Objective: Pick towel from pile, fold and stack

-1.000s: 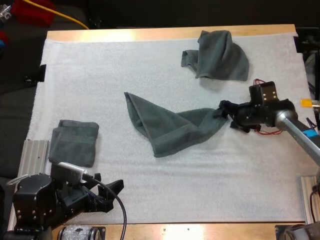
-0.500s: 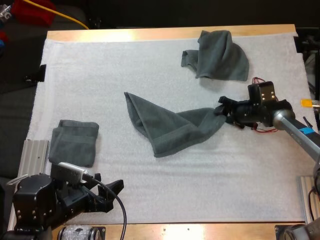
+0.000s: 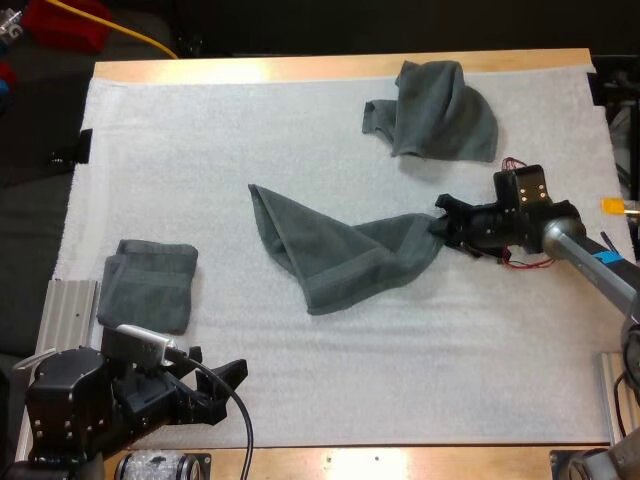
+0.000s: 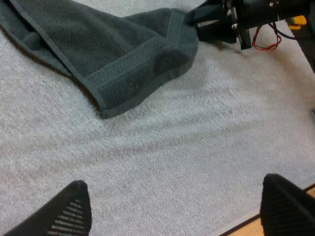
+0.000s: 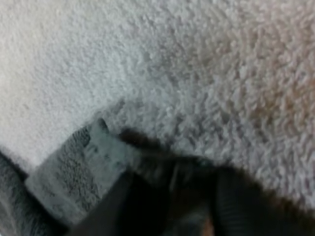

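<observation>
A dark grey-green towel lies partly spread at the mat's middle, one corner folded over. My right gripper sits at its right corner, fingers half closed, with the corner at the fingertips. In the right wrist view that towel corner lies flat on the mat just beside my dark fingers. A crumpled towel rests at the far right. A folded towel stack sits at the near left. My left gripper hovers open high at the near left, its fingertips wide apart over bare mat, facing the towel.
The white mat covers the wooden table, whose near edge runs along the front. A metal rail stands at the left edge beside the folded stack.
My right gripper has shifted slightly left and down, staying at the towel's right corner. The towel and the left arm have not moved.
</observation>
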Robot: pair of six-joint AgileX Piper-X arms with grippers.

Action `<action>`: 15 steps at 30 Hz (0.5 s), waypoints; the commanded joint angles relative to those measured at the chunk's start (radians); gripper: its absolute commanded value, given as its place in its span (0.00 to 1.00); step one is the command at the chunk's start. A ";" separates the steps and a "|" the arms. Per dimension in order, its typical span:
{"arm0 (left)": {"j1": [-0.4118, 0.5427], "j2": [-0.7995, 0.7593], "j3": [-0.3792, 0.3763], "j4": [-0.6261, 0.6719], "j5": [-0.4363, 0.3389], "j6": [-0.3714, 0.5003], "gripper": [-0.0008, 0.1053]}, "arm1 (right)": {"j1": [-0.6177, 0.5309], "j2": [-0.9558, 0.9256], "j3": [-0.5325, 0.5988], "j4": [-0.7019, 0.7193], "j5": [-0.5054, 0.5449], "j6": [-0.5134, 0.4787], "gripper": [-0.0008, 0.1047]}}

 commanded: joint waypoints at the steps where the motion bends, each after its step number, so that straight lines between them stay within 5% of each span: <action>1: -0.006 0.003 -0.003 0.000 -0.008 -0.002 0.66 | 0.001 0.006 0.002 0.012 -0.012 0.001 0.14; 4: -0.006 0.003 -0.003 0.000 -0.008 -0.002 0.66 | 0.001 0.000 0.002 0.015 -0.012 0.001 0.01; 10: -0.006 0.003 -0.003 0.000 -0.008 -0.002 0.66 | 0.001 -0.084 0.002 0.083 0.015 -0.063 0.01; 15: -0.006 0.009 0.030 0.000 0.016 -0.002 0.66 | 0.003 -0.166 0.002 0.287 0.021 -0.161 0.01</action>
